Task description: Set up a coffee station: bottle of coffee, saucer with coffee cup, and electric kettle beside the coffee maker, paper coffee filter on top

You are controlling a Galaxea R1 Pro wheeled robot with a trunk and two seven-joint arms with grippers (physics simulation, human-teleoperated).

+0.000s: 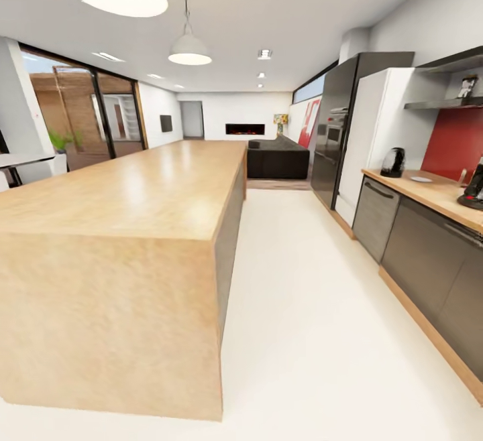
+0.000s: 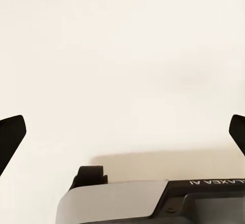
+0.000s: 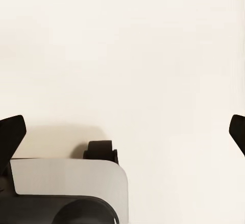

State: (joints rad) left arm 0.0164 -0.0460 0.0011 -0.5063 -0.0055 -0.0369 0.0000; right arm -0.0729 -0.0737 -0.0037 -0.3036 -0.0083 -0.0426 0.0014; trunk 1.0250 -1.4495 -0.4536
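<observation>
Pincers (image 2: 122,132) (image 3: 122,132) both spread over pale floor; bulbous dark kettle (image 1: 393,162) on wooden countertop (image 1: 436,193).

Head cam faces fwd along kitchen aisle; both wrist cams look down at pale floor (image 2: 122,70).

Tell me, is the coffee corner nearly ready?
Barely begun. The kettle and saucer sit on the countertop, apart from the coffee maker at the view's edge. Both grippers hang open and empty over the floor. The jar is on the shelf.
</observation>
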